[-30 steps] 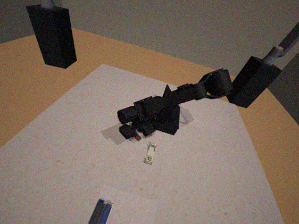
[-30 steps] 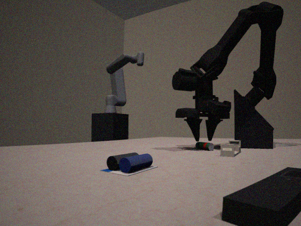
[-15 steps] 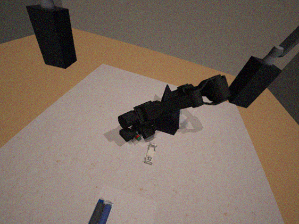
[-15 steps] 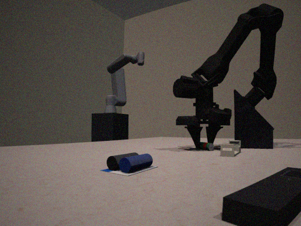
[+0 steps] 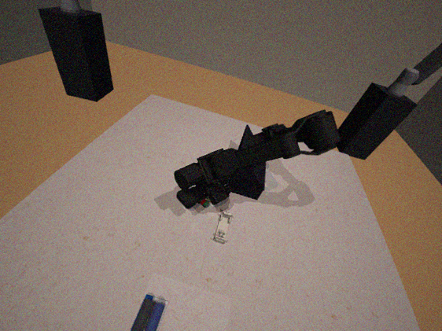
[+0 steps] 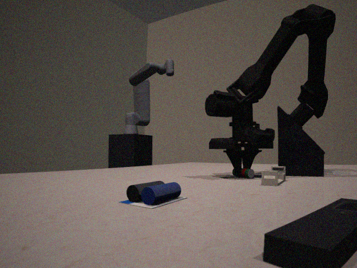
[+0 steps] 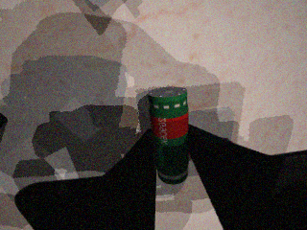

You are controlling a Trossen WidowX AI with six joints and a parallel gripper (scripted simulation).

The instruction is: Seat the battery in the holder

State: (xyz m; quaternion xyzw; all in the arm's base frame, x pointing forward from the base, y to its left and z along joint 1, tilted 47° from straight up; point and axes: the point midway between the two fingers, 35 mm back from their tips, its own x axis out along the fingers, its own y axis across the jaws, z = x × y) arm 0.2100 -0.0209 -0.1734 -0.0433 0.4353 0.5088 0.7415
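- Top: the claw (image 5: 202,198) (image 6: 242,169) (image 7: 169,131) and battery (image 5: 205,203) (image 6: 248,173) (image 7: 173,127) sit between the table's left and right edges, near the holder (image 5: 223,224) (image 6: 269,178).
- Exterior: battery on its side, outside the holder.
- Wrist: claw partly closed, gripping the battery's sides.

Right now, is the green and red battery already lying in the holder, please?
No, the battery is between the tool's fingers, beside the holder.
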